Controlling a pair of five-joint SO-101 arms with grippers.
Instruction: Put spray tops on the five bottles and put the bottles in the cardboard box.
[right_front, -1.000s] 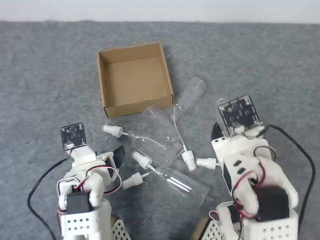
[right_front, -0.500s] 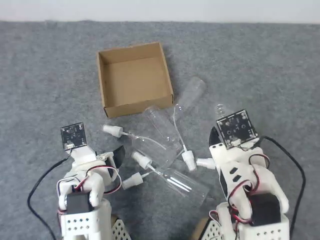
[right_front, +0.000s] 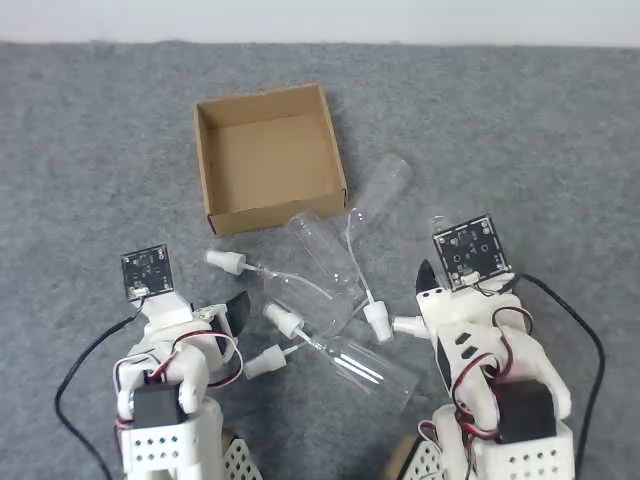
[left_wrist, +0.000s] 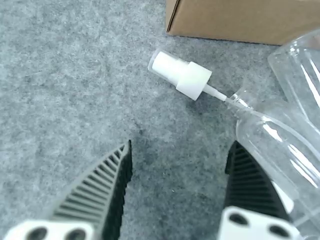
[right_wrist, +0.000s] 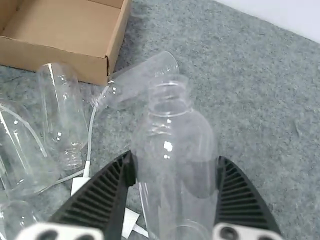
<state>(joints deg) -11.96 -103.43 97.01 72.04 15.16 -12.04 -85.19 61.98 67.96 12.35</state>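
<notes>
My right gripper (right_wrist: 175, 161) clamps the clear bottle (right_wrist: 172, 125) mid-body — I'd call it light, thin-walled, slippery, so gentle pressure; my left gripper (left_wrist: 181, 146) gapes open, a spray top (left_wrist: 181, 77) just ahead.

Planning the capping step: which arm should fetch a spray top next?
Left. The left tool is open and empty, over the mat right by a spray top. The right tool is clamped on an uncapped bottle.

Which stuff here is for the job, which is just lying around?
Job: cardboard box; four lying clear bottles; fifth bottle in the right hand; five spray tops.
Just there: grey carpet; white wall.
</notes>
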